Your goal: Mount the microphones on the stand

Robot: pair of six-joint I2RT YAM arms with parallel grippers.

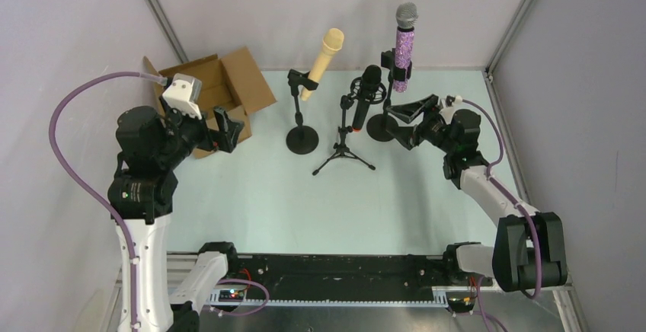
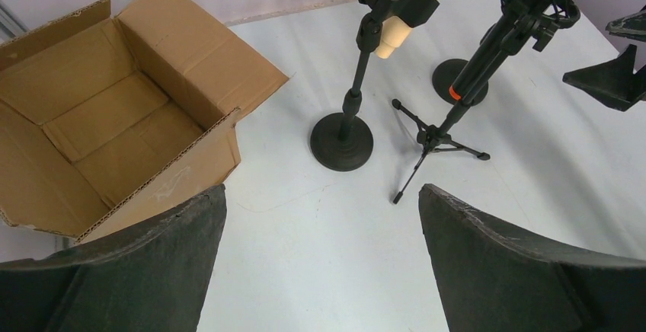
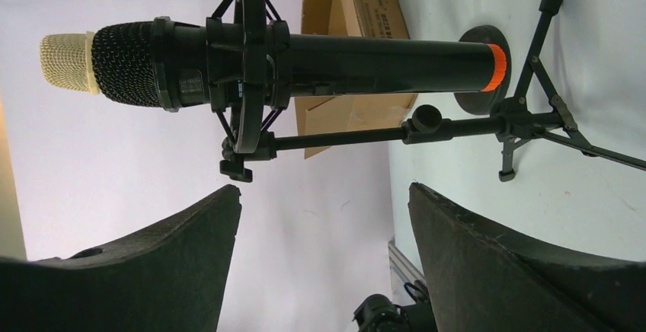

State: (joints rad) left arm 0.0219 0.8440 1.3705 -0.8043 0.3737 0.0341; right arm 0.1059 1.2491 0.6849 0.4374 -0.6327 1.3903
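Pale tabletop [image 1: 251, 195], grey walls. Cream microphone [image 1: 324, 62] sits tilted in the round-base stand [image 1: 302, 138] clip. Black microphone [image 1: 367, 96] stands in the tripod stand [image 1: 344, 153] mount. Purple microphone [image 1: 403, 50] is clipped upright behind. Left gripper [image 1: 232, 130] gapes wide, empty, beside the cardboard box [image 1: 221, 81]. Right gripper [image 1: 394, 122] has its jaws apart, empty, near the black microphone.

The pale table [image 1: 305, 202] carries an open cardboard box [image 1: 221, 88], a round-based stand [image 1: 302, 139], a tripod stand [image 1: 344, 154] and a second round-based stand [image 1: 380, 128].
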